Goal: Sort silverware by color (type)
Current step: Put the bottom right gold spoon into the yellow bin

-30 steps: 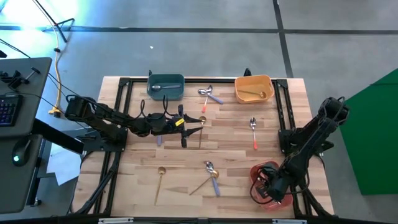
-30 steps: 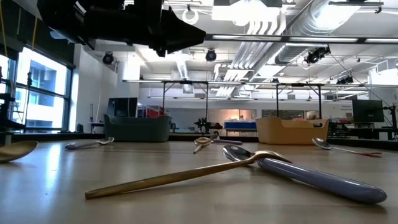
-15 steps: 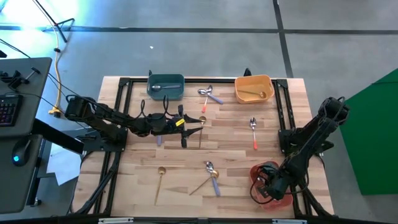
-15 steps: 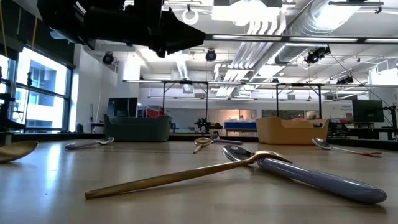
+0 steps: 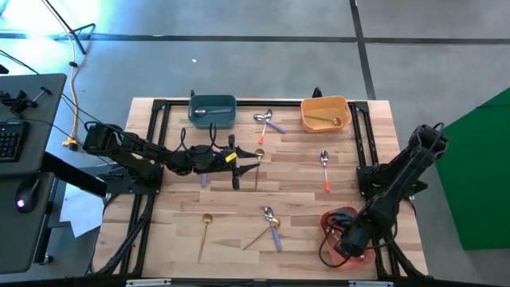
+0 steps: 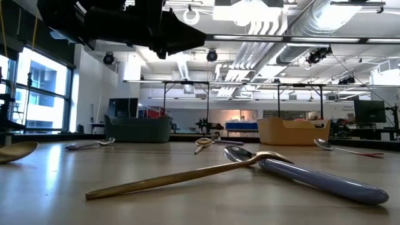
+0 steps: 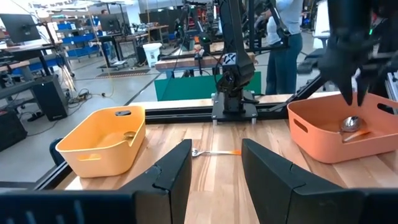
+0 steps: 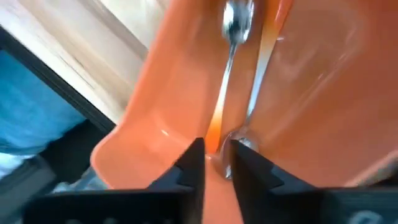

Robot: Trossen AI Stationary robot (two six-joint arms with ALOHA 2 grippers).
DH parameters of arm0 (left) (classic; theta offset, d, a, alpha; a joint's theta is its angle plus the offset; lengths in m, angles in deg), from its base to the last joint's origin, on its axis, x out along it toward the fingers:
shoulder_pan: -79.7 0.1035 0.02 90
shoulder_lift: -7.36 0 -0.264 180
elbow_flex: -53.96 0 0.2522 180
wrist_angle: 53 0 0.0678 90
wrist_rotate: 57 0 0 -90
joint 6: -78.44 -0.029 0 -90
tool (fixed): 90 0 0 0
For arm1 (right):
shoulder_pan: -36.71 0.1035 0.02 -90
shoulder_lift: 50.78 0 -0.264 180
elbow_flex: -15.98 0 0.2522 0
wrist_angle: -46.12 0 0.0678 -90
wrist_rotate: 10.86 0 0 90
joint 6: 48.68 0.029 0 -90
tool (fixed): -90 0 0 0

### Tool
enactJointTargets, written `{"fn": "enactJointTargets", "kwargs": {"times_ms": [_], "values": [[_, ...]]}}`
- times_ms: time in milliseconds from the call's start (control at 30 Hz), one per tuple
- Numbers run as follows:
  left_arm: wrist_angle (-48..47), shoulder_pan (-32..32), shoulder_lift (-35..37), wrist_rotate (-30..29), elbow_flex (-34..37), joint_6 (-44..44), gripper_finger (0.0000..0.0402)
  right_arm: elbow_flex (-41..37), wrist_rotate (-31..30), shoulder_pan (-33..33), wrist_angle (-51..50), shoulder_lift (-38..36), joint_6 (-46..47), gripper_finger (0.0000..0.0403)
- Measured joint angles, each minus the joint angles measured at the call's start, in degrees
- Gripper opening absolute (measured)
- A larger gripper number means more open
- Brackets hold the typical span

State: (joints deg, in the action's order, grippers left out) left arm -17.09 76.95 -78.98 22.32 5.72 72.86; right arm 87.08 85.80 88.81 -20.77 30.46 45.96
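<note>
Table: the wooden table (image 5: 303,195) carries three bins and scattered silverware, with both arms reaching in from its sides.
Left arm: it stretches in from the left side, and the left gripper (image 5: 249,168) hangs above the middle of the table; in its wrist view the two dark fingers (image 7: 171,177) stand apart with bare wood between them, holding nothing.
Right arm: it bends down at the near right corner, and the right gripper (image 5: 348,241) hangs above the red-pink bin (image 5: 328,219); its fingers (image 8: 191,163) are nearly closed, and a red-pink handle seems to run between them, though the blurred close view leaves the grip uncertain.
Red-pink bin contents: a silver-headed spoon (image 8: 235,25) with a red-pink handle lies on the bin floor, with a second silver piece just beside it.
Teal bin: the teal bin (image 5: 212,111) at the far edge holds a silver-headed utensil.
Orange bin: the orange bin (image 5: 325,113) at the far right holds a gold spoon (image 5: 323,121).
Loose silverware, far side: a red-pink piece and a lavender piece (image 5: 269,122) cross between the two far bins; a red-pink-handled spoon (image 5: 325,169) lies near the right rail.
Loose silverware, near side: a gold utensil (image 6: 181,175) crosses a lavender-handled spoon (image 6: 312,178); another gold spoon (image 5: 205,231) lies apart to their left.
</note>
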Motion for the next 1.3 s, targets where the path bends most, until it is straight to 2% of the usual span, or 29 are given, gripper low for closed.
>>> {"fn": "enactJointTargets", "kwargs": {"times_ms": [100,267,500,633,767,967,1167,1300], "values": [[-0.02,0.00,0.00,0.01,0.00,0.44,0.0129,3.58,-5.60,-0.44,-5.22,0.00,-7.38,0.0008],[-0.04,-0.11,0.00,1.86,0.00,1.20,0.0129,4.62,-9.62,-4.44,-5.58,0.00,-25.08,0.0005],[0.01,-1.65,0.00,2.19,0.00,2.39,0.0129,-2.06,-9.40,-14.34,-2.96,-2.98,-44.65,0.0000],[0.26,-2.57,0.00,2.21,0.00,2.38,0.0129,-6.32,-12.96,-20.12,3.87,-8.00,-55.67,0.0000],[0.33,-2.69,0.01,2.19,0.00,3.98,0.0129,-12.74,-14.71,-27.41,14.42,-14.79,-65.29,0.0000],[-0.02,-2.14,0.00,2.19,0.00,5.99,0.0129,-26.20,-13.57,-39.66,40.85,-22.74,-79.83,0.0000],[-0.27,-1.36,0.02,2.21,0.00,7.33,0.0128,-35.42,-13.04,-47.87,65.54,-24.96,-93.59,0.0000],[-0.99,-0.22,0.02,2.80,0.00,8.90,0.0112,-39.37,-12.22,-51.25,82.45,-25.09,-101.59,0.0000]]}}
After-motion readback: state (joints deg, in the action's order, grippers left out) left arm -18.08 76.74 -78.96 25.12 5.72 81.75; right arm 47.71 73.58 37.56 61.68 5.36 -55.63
